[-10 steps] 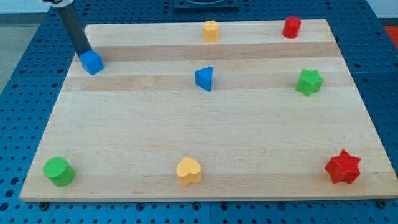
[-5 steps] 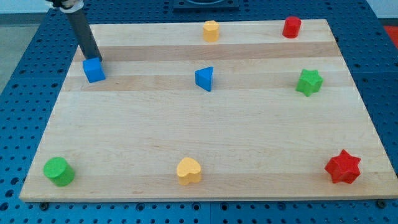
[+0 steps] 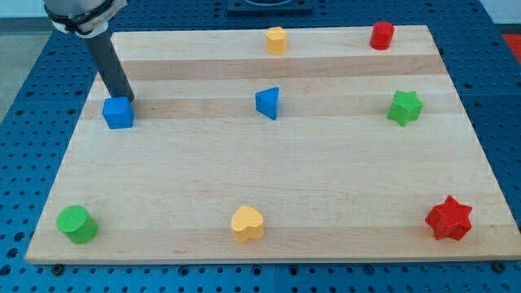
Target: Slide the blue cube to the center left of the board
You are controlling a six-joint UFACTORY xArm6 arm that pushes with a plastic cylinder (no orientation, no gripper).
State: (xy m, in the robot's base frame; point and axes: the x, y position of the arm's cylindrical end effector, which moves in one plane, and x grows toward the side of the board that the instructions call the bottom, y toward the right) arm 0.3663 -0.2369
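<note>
Arm enters from view's top left corner, grey wrist housing cut off by frame edge. Dark rod runs down from it, slanting toward view's right. My tip [image 3: 124, 98] sits low on board surface, near view's left edge, in upper half. Rod straight, lower end partly hidden behind blue cube.

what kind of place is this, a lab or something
Probably a robotics lab bench: a pale wooden board of small coloured blocks lies on a blue perforated metal table, and my tip touches the blue cube.
</note>
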